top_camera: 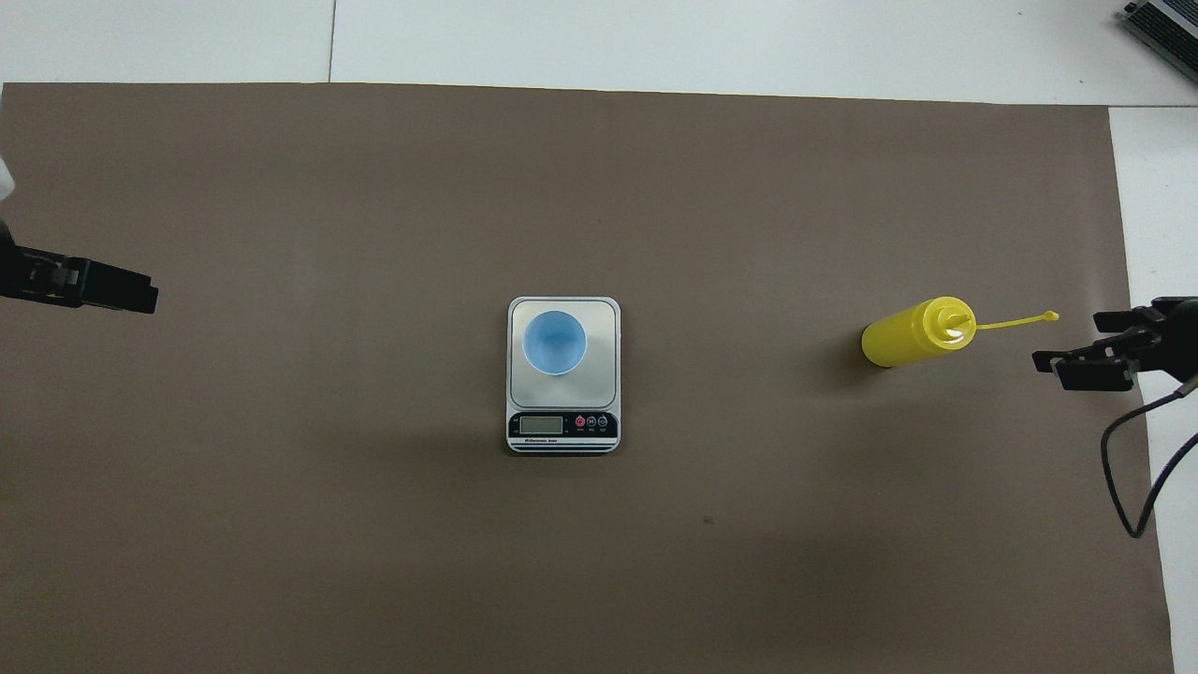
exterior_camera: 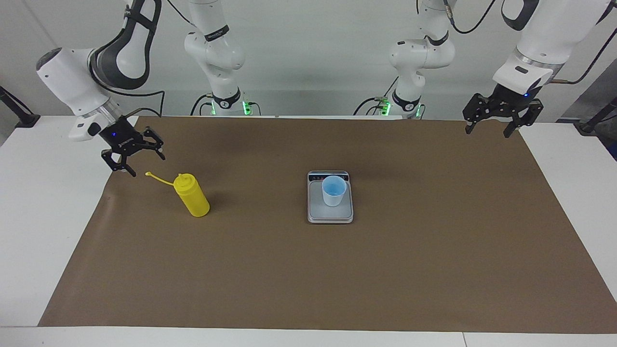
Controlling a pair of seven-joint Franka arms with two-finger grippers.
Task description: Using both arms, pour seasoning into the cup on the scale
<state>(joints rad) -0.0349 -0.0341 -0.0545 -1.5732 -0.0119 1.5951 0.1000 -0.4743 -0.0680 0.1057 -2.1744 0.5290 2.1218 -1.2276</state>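
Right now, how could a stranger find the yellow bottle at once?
On the brown paper mat, look toward the right arm's end, well aside from the silver-grey scale. There stands a bright yellow cylindrical plastic squeeze bottle, the only yellow thing, with a thin strap sticking out from its cap.

We see the yellow squeeze bottle [exterior_camera: 192, 195] standing upright toward the right arm's end of the surface, its thin cap strap sticking out sideways. Well apart from it, mid-surface, lies the flat silver scale [exterior_camera: 330, 212], display strip nearest the robots. The small pale blue cup [exterior_camera: 333, 191] stands upright on its plate.
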